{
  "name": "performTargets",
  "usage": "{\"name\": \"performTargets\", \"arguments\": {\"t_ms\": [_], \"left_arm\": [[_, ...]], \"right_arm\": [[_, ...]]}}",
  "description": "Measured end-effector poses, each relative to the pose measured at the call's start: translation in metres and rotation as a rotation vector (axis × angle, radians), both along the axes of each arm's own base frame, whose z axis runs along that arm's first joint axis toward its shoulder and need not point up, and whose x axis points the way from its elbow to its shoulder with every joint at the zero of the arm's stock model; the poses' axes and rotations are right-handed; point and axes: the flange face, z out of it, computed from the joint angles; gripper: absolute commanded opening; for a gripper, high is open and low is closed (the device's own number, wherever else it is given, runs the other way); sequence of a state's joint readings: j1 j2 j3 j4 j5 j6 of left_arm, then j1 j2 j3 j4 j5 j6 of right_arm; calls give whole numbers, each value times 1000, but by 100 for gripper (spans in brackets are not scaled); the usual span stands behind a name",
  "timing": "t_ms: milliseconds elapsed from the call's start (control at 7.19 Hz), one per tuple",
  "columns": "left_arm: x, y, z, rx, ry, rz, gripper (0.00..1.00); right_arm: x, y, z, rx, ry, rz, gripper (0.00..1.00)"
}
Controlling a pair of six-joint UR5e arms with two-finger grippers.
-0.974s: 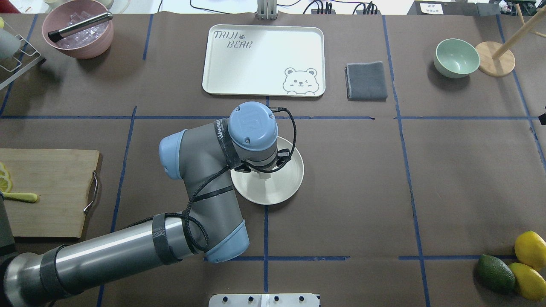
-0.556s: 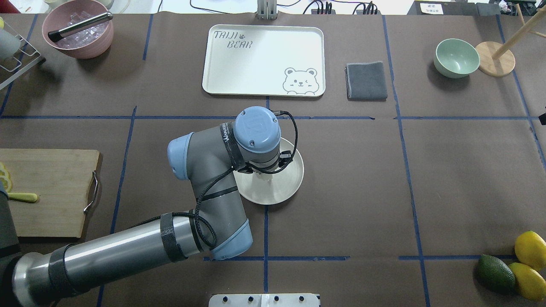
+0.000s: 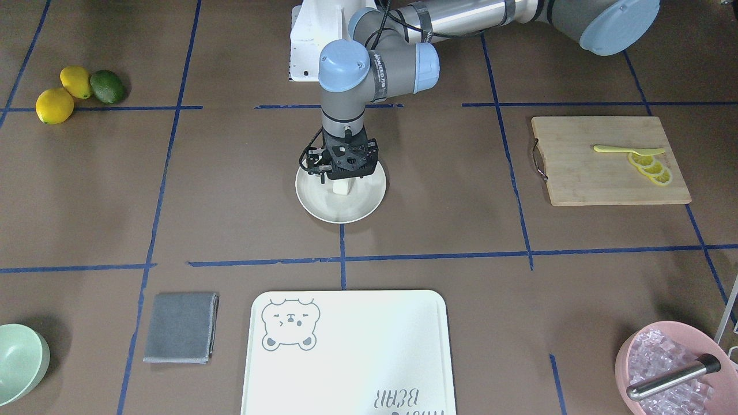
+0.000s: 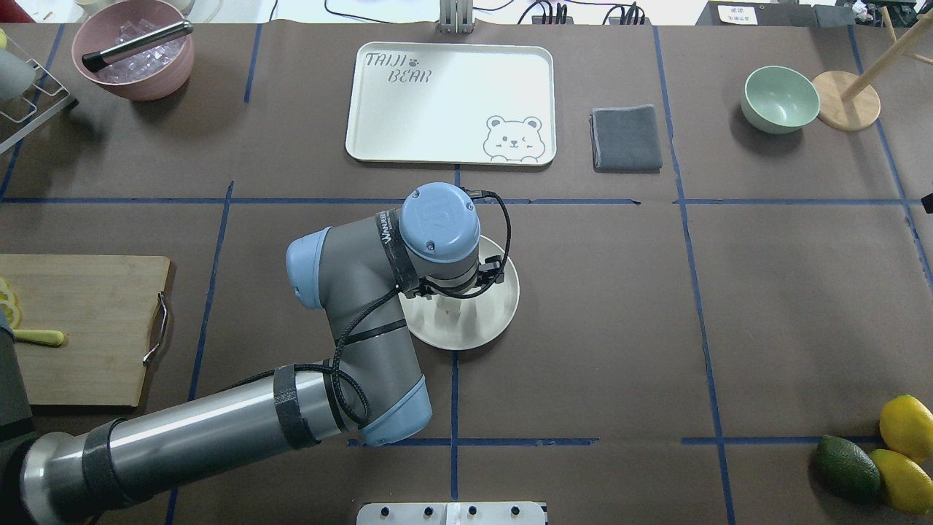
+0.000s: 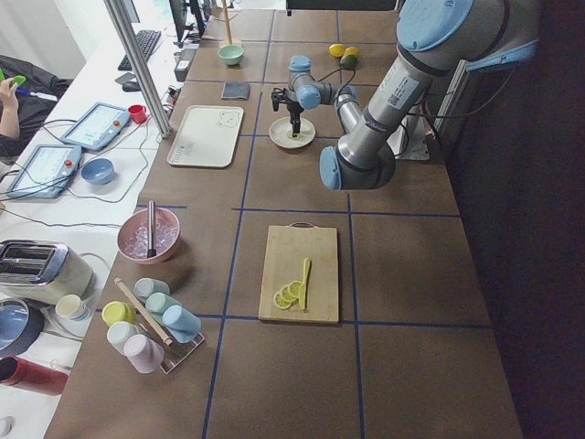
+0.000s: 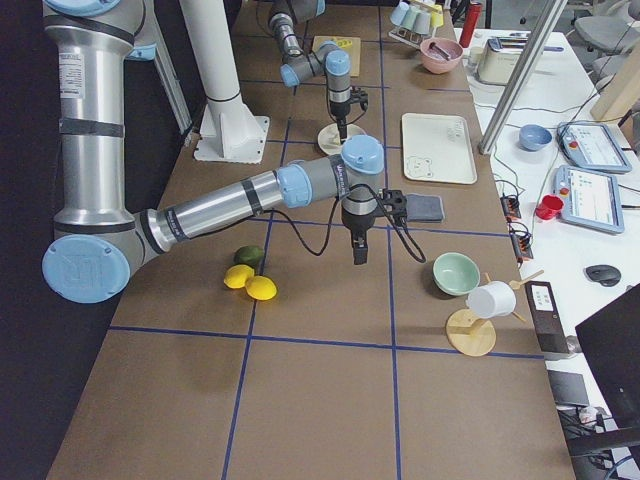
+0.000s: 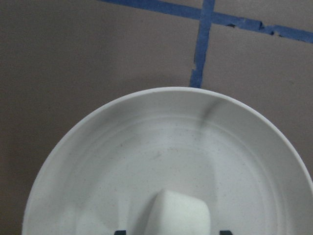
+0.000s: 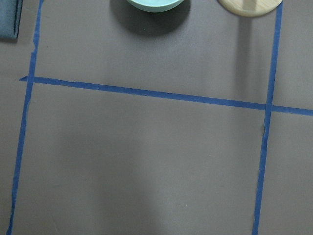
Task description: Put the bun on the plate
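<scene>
Resting on plate (image 3: 316, 203), bun (image 3: 342, 188) clear of rim; left claw (image 3: 343, 178) parted

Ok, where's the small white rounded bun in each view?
Front-facing: small white rounded bun at centre, on the round cream plate.
Overhead: hidden under the left arm wrist.
Exterior left: upper middle, on the plate.
Exterior right: too small to tell.
Left wrist: bottom centre.
Right wrist: not in it.
Shared landmark: that plate.

Brown table (image 4: 802, 292), plate (image 4: 503, 313), tray (image 4: 452, 102), cloth (image 4: 625, 138)
</scene>
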State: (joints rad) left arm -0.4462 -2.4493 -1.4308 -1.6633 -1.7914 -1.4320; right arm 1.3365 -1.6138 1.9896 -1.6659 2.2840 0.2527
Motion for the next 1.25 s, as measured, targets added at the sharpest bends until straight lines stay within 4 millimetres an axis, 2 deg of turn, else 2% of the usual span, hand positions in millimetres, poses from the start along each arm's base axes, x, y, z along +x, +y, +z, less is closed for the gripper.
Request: {"name": "performTargets", "arguments": {"t_ms": [139, 278, 417, 556, 834, 974, 1252], "left_arm": [[-15, -4, -9, 7, -5, -2, 100], [-44, -13, -18, 26, -42, 8, 100], [-85, -24, -15, 49, -88, 36, 100], [-132, -36, 4, 61, -111, 70, 100], [-250, -67, 67, 108, -131, 167, 100], [-305, -85, 98, 141, -144, 214, 100], [-429, -120, 178, 177, -159, 291, 100]], "right_arm": [[1, 0, 0, 0, 0, 2, 99], [5, 1, 4, 1, 0, -1, 100], [14, 1, 13, 7, -8, -15, 99], [31, -1, 29, 17, -23, -31, 99], [72, -3, 69, 57, -35, -72, 99], [87, -2, 87, 68, -34, -90, 99], [102, 5, 121, 54, -33, -111, 100]]}}
